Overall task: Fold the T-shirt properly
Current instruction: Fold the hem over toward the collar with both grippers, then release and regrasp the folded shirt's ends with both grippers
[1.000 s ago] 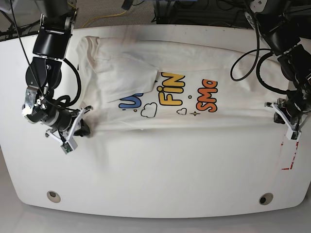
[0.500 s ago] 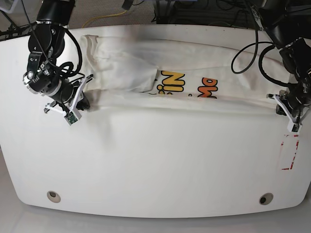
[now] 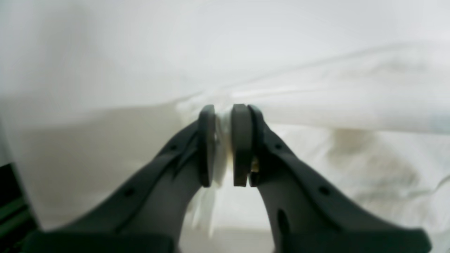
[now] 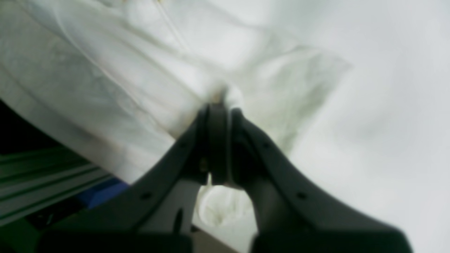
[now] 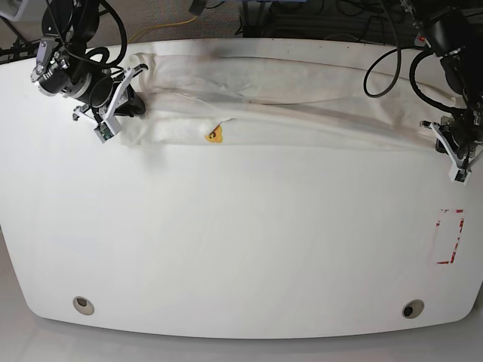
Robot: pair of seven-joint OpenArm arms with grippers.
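Fingers point(image 3: 207, 144) of the left gripper point(image 3: 224, 146) pinch a wad of white cloth, and the right gripper point(image 4: 218, 144) clamps tight on a bunched hem too. Between them the T-shirt point(image 5: 302, 102) lies as a long narrow band along the far edge of the bench point(image 5: 241, 249), 1 scrap of yellow print point(image 5: 215, 136) peeking out. All the near side of the bench sits bare. Both arms reach far back, 1 at each end of the band. Half a second ago the lettering was showing; now the near edge has been carried over it.
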